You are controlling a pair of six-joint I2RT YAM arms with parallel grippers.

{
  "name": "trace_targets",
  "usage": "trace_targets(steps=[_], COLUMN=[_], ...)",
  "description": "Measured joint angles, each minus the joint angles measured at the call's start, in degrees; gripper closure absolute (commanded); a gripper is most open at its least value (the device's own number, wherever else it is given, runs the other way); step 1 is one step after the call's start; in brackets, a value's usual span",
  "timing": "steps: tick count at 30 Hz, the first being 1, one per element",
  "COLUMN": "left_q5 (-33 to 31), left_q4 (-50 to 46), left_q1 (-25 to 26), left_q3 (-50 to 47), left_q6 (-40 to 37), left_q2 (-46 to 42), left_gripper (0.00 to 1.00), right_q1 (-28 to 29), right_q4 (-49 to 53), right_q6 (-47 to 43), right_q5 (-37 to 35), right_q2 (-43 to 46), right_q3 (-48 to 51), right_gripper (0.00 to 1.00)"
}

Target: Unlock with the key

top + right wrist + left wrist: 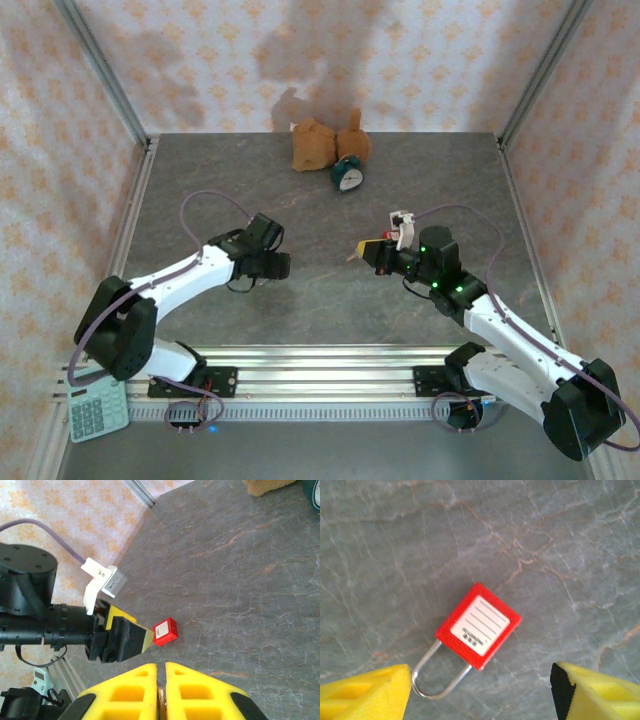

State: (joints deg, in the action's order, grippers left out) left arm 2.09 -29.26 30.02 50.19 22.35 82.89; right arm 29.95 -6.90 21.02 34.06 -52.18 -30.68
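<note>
Left claw (480,692) hangs spread wide over the red padlock (479,625) lying flat on the worktop (570,555), probably to pin it steady. Right claw (160,672) is pinched together on what looks like the key (352,254), aimed that way.

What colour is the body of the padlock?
The padlock body is red; the left wrist view shows it best.
</note>
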Motion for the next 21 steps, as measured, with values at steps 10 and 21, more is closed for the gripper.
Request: trace_targets(steps=[10, 21], left_q5=[-2.4, -2.3], left_q4=[0.0, -0.3], left_q1=[0.1, 0.4], left_q3=[2.5, 3.9], left_q6=[-3.7, -4.3], left_q2=[12.3, 13.3], left_gripper=[0.37, 0.52], right_q1=[0.0, 0.0], right_q4=[0.0, 0.0], right_q6=[0.0, 0.0], right_q5=[0.0, 0.0], right_q2=[1.2, 1.2], right_q3=[0.1, 0.3], right_gripper=[0.9, 0.9])
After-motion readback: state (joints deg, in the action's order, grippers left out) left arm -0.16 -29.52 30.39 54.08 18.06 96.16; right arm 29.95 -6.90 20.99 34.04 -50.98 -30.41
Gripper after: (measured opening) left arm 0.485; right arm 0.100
